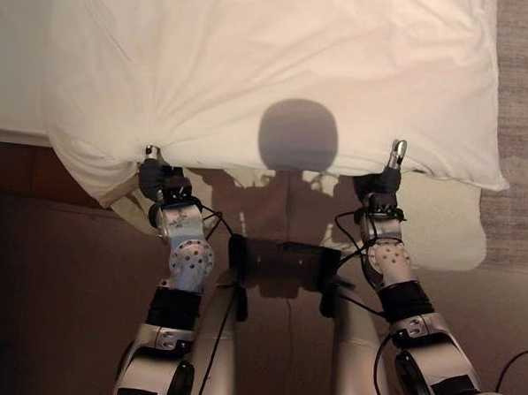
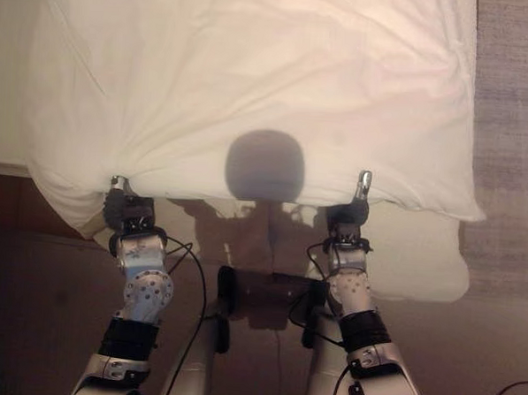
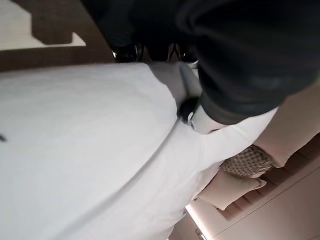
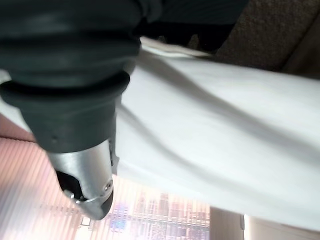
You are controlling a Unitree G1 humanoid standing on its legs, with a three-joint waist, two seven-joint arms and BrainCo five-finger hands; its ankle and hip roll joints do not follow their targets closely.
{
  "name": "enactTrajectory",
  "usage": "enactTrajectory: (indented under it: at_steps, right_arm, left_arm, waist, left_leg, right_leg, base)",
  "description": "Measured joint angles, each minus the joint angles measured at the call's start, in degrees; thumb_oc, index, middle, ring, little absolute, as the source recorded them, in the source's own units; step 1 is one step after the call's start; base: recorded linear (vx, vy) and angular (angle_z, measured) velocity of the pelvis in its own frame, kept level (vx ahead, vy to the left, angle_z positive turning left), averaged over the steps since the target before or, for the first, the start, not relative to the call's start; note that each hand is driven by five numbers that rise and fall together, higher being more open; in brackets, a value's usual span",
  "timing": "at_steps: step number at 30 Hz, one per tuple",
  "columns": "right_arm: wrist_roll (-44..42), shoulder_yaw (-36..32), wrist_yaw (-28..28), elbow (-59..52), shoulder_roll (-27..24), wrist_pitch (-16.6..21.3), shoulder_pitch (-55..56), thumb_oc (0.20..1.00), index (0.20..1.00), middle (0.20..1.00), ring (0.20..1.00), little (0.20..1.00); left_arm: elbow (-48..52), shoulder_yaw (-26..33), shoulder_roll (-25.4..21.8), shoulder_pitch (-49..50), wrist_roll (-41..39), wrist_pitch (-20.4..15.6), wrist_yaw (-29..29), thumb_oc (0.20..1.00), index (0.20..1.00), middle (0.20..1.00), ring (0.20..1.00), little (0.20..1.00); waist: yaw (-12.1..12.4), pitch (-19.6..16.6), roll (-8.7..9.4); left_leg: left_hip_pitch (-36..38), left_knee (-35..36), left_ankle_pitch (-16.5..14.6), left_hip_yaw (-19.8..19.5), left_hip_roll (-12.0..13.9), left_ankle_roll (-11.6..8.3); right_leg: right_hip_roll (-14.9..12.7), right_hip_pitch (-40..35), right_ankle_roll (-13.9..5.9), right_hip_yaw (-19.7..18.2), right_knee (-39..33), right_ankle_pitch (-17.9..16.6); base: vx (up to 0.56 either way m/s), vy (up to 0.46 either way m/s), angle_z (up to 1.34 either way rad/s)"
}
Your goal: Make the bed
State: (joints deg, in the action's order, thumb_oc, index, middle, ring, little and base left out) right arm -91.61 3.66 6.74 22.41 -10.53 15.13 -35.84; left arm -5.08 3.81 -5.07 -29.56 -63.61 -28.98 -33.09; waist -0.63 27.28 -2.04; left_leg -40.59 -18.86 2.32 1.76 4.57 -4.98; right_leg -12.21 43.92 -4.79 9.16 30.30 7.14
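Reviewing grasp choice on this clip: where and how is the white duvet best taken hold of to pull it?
Probably along the duvet's near hem, reached from the foot side. That edge hangs free off the bed, so fingers can slip beneath. The left hand and right hand already sit there, spaced apart, with folds fanning from the left one.

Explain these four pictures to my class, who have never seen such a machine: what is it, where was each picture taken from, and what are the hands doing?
This is a two-legged humanoid robot making a bed. The two wider pictures come from cameras in its head, looking down at its silver arms. The two close-ups come from cameras on its wrists. A white duvet lies rumpled over the bed. The left hand and right hand sit at the duvet's near edge, one towards each corner. Creases fan out from the left hand, which has the cloth pinched in its fingers.
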Motion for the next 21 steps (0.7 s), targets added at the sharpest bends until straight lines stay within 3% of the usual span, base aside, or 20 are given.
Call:
enactTrajectory:
  at_steps: [5,6,8,18,19,20,21]
  right_arm:
    - [0.17,-2.14,-0.39,0.06,-2.06,0.06,0.08,1.000,1.000,1.000,1.000,1.000]
    - [0.47,-2.15,-0.39,0.05,-2.23,0.06,0.07,0.708,0.708,0.708,0.708,0.708]
    - [0.48,-2.18,-0.39,0.05,-2.22,0.06,0.07,0.203,0.203,0.203,0.203,0.203]
    - [0.57,-2.16,-0.26,-1.16,-2.17,0.03,0.08,0.200,0.200,0.200,0.200,0.200]
    - [0.63,-2.15,-0.21,-1.66,-2.16,-0.01,0.07,0.200,0.200,0.200,0.200,0.200]
    - [0.66,-2.15,-0.14,-2.04,-2.10,-0.04,0.06,0.200,0.200,0.200,0.200,0.200]
    - [0.67,-2.15,0.10,-2.57,-1.95,-0.04,0.02,0.200,0.200,0.200,0.200,0.200]
  left_arm:
    - [-1.11,3.42,-0.70,-0.09,0.03,-0.01,-1.90,0.200,0.200,0.200,0.200,0.200]
    - [-1.12,3.69,-0.65,-0.08,0.04,-0.01,-1.98,0.200,0.200,0.200,0.200,0.200]
    - [-1.11,3.82,-0.66,-0.24,0.06,-0.01,-2.07,0.200,0.200,0.200,0.200,0.200]
    - [-1.00,3.99,-0.56,-0.30,2.01,-0.02,-2.29,0.200,0.200,0.200,0.200,0.200]
    - [-1.00,3.99,-0.50,-0.22,2.01,-0.02,-2.29,0.282,0.282,0.282,0.282,0.282]
    - [-1.00,3.99,-0.34,-0.14,2.00,-0.03,-2.28,0.526,0.526,0.526,0.526,0.526]
    - [-1.00,4.05,-0.34,0.00,2.00,-0.13,-2.22,0.620,0.620,0.620,0.620,0.620]
  waist:
    - [0.00,-0.01,-0.01]
    - [-0.05,-0.01,-0.01]
    - [-0.01,-0.01,-0.01]
    - [0.01,-0.04,-0.06]
    - [0.04,-0.04,-0.06]
    - [0.09,-0.04,-0.06]
    - [0.12,-0.04,-0.06]
  left_leg:
    - [-0.05,0.06,0.01,0.70,0.08,-0.03]
    - [-0.05,0.07,0.00,0.72,0.12,-0.04]
    - [-0.06,0.07,0.00,0.76,0.15,-0.04]
    - [-1.25,-0.08,-0.04,0.95,0.24,-0.13]
    - [-1.43,-0.10,-0.04,0.96,0.22,-0.13]
    - [-1.42,-0.10,-0.04,1.01,0.22,-0.13]
    - [-1.41,-0.09,-0.04,1.02,0.21,-0.13]
  right_leg:
    - [0.06,0.50,0.01,-0.58,0.16,-0.02]
    - [0.10,0.51,0.01,-0.59,0.15,-0.02]
    - [0.12,0.56,0.01,-0.59,0.16,-0.02]
    - [0.20,1.86,0.01,-0.67,0.30,-0.04]
    - [0.19,2.01,0.01,-0.68,0.33,-0.04]
    - [0.18,2.01,0.01,-0.67,0.32,-0.04]
    - [0.15,2.00,0.01,-0.69,0.31,-0.04]
  base:
    - [0.01,0.001,-0.04]
    - [0.00,0.000,0.00]
    - [0.00,0.000,0.00]
    - [0.00,0.000,0.00]
    - [0.00,0.000,0.00]
    - [0.00,0.000,0.00]
    - [0.00,0.000,0.00]
